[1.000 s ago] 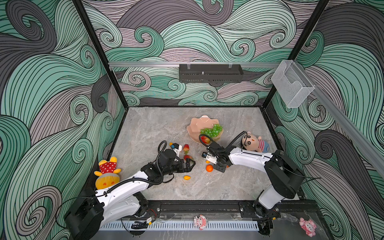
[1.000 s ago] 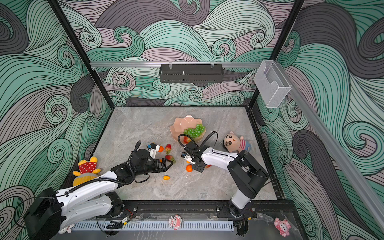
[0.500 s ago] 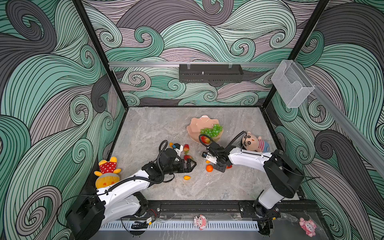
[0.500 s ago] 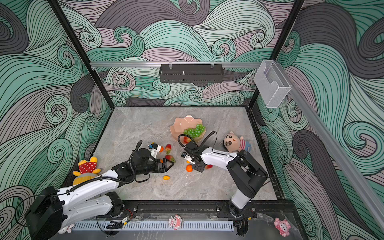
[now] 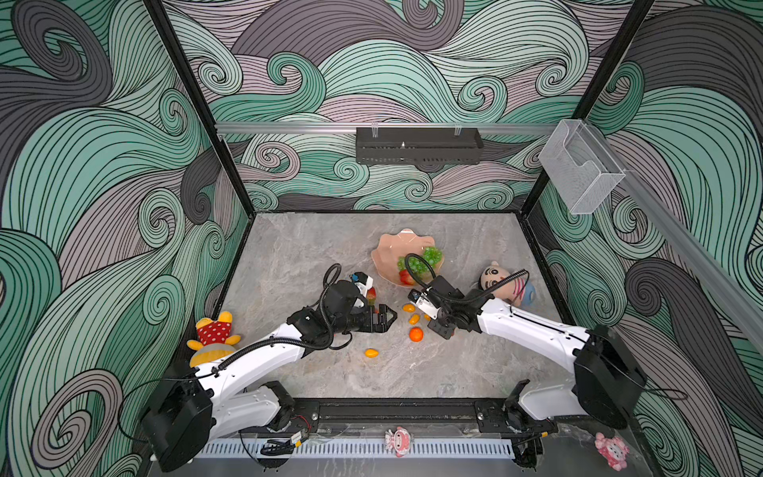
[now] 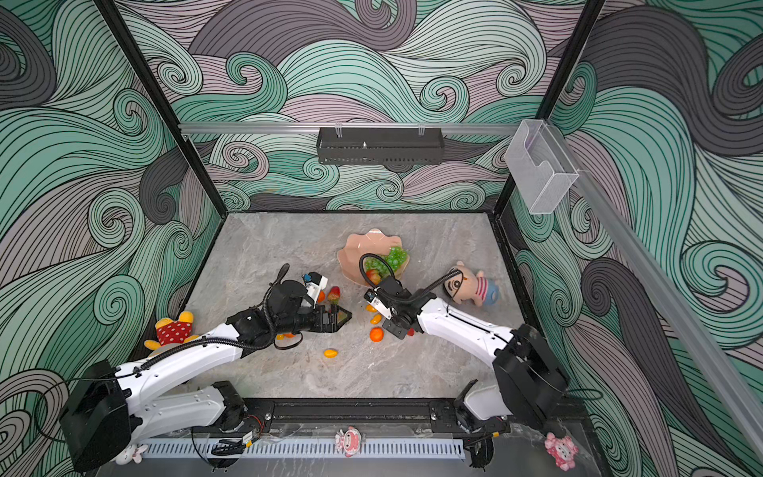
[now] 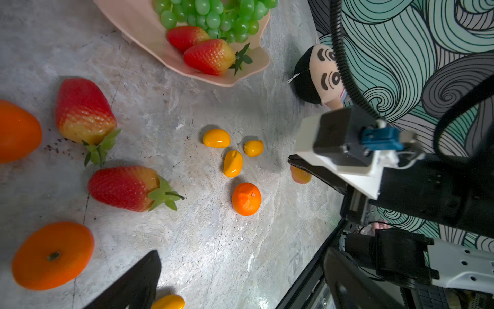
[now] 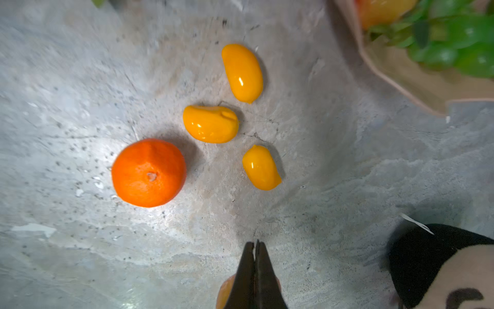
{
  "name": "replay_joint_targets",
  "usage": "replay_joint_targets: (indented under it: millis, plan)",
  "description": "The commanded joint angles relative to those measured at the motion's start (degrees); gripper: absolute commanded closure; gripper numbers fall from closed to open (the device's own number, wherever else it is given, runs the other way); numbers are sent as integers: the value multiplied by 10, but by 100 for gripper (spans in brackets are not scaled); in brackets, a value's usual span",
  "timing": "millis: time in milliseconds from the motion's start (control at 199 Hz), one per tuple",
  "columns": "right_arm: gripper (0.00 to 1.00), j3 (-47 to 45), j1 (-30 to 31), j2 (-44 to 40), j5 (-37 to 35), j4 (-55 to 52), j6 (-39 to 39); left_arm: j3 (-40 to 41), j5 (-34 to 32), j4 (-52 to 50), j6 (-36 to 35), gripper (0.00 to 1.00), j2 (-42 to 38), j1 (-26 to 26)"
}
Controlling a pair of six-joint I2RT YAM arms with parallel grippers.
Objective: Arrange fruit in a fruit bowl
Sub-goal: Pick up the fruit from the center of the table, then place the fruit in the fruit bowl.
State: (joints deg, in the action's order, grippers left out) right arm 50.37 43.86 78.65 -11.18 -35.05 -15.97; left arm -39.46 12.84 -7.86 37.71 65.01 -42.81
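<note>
The peach fruit bowl (image 5: 390,247) holds a green grape bunch (image 5: 425,257) and two strawberries (image 7: 208,56). A small tangerine (image 5: 416,334) and several yellow ovals (image 8: 211,124) lie on the table between the arms. My right gripper (image 8: 256,246) is shut with its fingertips together just right of the tangerine (image 8: 148,172). A small reddish-orange fruit (image 7: 300,174) lies under its fingers, not gripped. My left gripper (image 5: 389,318) stands wide open just left of this cluster, holding nothing. Two strawberries (image 7: 125,187) and two bigger tangerines (image 7: 53,254) lie beside it.
A boy plush doll (image 5: 501,281) lies right of the bowl, close behind my right arm. A yellow bear doll (image 5: 212,334) sits at the table's left edge. A clear plastic box (image 5: 578,165) hangs on the right wall. One yellow oval (image 5: 371,352) lies alone nearer the front.
My right gripper's jaws have closed fully with nothing between them. My left gripper has shifted a little to the right, toward the small fruit.
</note>
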Motion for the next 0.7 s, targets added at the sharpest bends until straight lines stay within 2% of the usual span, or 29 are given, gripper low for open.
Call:
replay_joint_targets:
  millis: [0,166,332,548,699]
  plan:
    - [100,14,-1,-40,16,-16,97,-46,-37,-57,-50,1,11,5]
    - [100,32,-19,-58,10,1,191,-78,-52,-63,-77,1,34,10]
    - [100,65,-62,-44,11,13,267,-119,-55,-84,-101,1,63,18]
    - [100,76,-133,-20,74,88,348,-168,-52,-97,-115,1,112,34]
    - [100,96,-150,14,85,135,379,-200,-50,-101,-117,2,150,48]
